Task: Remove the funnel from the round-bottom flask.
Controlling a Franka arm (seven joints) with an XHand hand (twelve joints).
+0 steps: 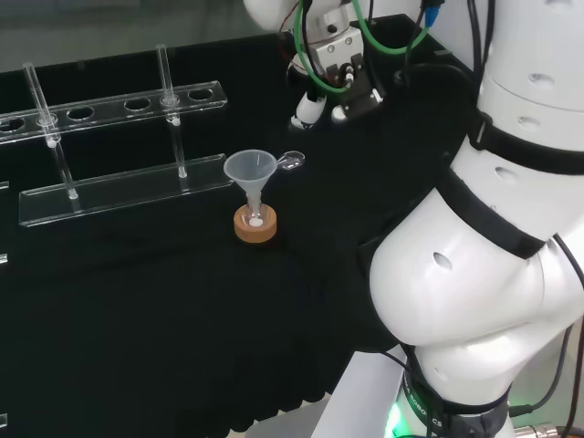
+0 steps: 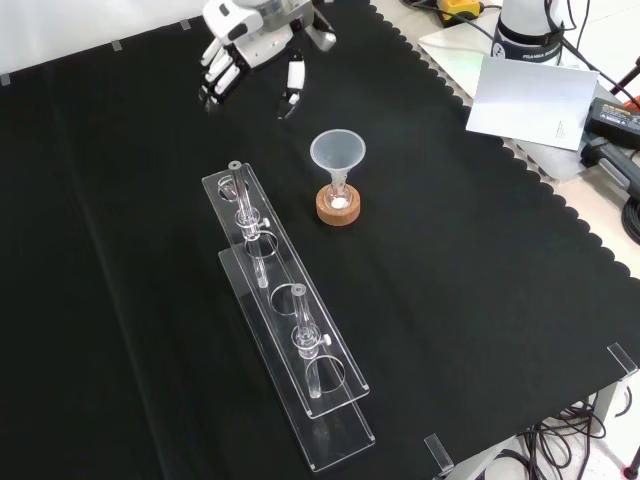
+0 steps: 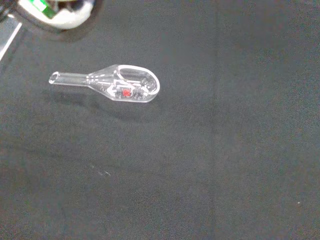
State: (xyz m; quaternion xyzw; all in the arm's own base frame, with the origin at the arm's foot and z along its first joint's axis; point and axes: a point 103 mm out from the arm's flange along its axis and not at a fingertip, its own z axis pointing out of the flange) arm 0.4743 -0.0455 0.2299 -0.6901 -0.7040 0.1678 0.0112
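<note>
Front view: funnel (image 2: 337,152) sits in flask, apart from relaxed, empty fingers (image 2: 294,85).

A clear test-tube rack (image 2: 300,345) holding glass tubes (image 2: 243,207), and a small glass scoop (image 3: 122,87) lying on black cloth (image 2: 480,250)

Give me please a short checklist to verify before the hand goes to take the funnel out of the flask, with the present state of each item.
1. Funnel sits upright in the flask neck: ok.
2. Flask rests on its cork ring: ok.
3. Hand holds nothing and its fingers are relaxed: ok.
4. Hand is already over the funnel: not ok; in the front view it hangs farther back and to the left.
5. Space around the funnel: the test tube rack stands apart from it: ok. The small glass scoop lies on the cloth close to the funnel in the head view; watch it.
6. Whether the funnel sticks in the flask neck: cannot tell.
</note>
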